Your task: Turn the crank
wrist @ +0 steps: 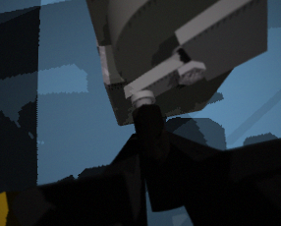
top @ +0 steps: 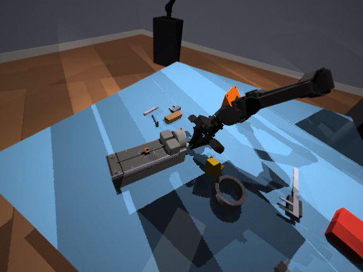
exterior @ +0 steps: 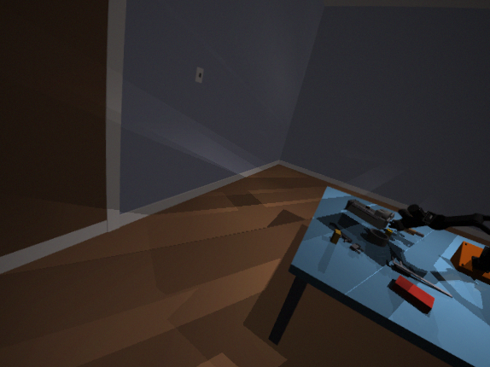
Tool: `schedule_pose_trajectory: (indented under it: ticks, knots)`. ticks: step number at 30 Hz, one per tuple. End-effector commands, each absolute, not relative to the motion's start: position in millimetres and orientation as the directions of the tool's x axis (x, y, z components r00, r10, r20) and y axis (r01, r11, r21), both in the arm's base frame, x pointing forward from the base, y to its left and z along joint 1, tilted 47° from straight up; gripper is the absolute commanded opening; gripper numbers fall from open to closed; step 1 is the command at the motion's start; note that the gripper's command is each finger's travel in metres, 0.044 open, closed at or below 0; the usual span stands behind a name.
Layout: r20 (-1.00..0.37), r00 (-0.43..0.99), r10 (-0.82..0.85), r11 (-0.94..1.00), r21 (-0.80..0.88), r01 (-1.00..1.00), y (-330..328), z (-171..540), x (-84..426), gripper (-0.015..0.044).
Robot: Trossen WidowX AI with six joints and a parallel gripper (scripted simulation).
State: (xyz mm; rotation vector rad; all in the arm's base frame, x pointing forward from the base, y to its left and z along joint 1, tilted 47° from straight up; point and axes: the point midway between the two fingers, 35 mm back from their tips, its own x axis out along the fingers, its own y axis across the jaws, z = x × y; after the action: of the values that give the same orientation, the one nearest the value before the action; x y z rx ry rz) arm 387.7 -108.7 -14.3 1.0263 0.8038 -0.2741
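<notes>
The machine (top: pixel 152 167) (exterior: pixel 368 214) is a long grey box with a slotted top and a round housing at its gripper end. The slide's red pointer (top: pixel 144 152) sits beside small brass marks (top: pixel 147 150) on the top in the top view; they are too small to tell whether they are exactly level. In the wrist view the pale crank arm (wrist: pixel 156 75) ends in a light collar (wrist: pixel 143 96) and a dark handle (wrist: pixel 148 118). My gripper (wrist: pixel 147 137) (top: pixel 191 145) is shut on the crank handle at the machine's end. The dark fingers partly hide the handle.
A yellow block (top: pixel 213 167) and a grey ring (top: pixel 241 196) lie near the gripper. A tan block (top: pixel 173 117) and small bars lie behind the machine. A caliper-like tool (top: pixel 295 199) and a red block (top: pixel 348 234) (exterior: pixel 413 294) lie farther right in the top view.
</notes>
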Motion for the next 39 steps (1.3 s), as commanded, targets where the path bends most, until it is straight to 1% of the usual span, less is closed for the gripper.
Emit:
schedule_pose_trajectory:
  ticks: [1, 39]
  knots:
    - [-0.693, 0.703, 0.157, 0.518, 0.664, 0.539, -111.3, -5.2, 389.2, 0.0000]
    - [-0.694, 0.703, 0.156, 0.519, 0.663, 0.540, -133.8, 11.2, 381.1, 0.0000]
